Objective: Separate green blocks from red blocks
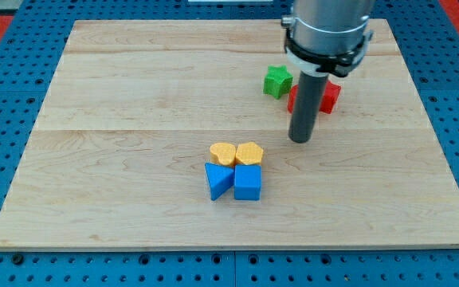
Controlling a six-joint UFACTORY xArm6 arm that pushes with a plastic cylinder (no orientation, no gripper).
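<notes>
A green star-shaped block (277, 81) lies on the wooden board toward the view's upper right. Just right of it sits a red block (329, 96), partly hidden behind the rod, so its shape is unclear. The two look close together, with the rod covering the middle of the red one. My tip (300, 139) rests on the board just below the red block and below-right of the green block, touching neither.
A tight cluster sits at the board's middle: two yellow blocks (223, 153) (249, 153) above a blue triangular block (218, 180) and a blue cube (248, 182). The wooden board (134, 96) lies on a blue perforated table.
</notes>
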